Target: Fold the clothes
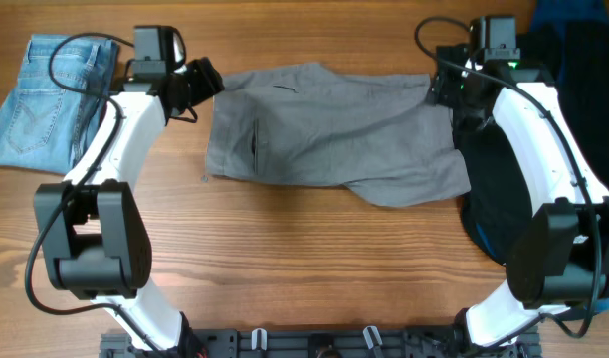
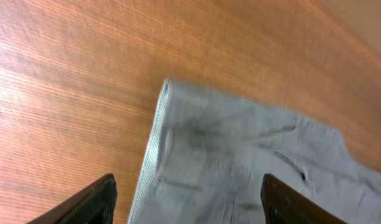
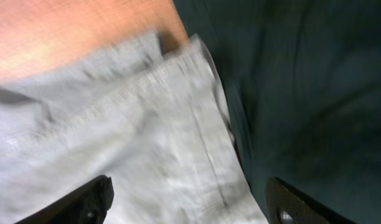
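Pants point(image 1: 324, 129): we found them spread flat on the table point(image 1: 285, 259).
Left tool point(image 2: 187, 202): gaped wide, empty, over waistband point(image 2: 152, 149).
Right tool point(image 3: 187, 202): also wide, empty, over hem point(image 3: 134, 84).
Feel: soft, light, floppy; we'd pinch those edges.

Matt cloth on smooth, grained wood.
The grey garment point(image 1: 324, 134) is soft, matt woven cloth with stitched seams. The table point(image 1: 285, 259) is warm wood with fine grain and a low sheen. Faded blue denim jeans point(image 1: 51, 94) lie at the far left corner and dark matt fabric point(image 1: 583, 109) at the right edge. The left arm point(image 1: 120, 139) and right arm point(image 1: 543, 139) have glossy white plastic shells.
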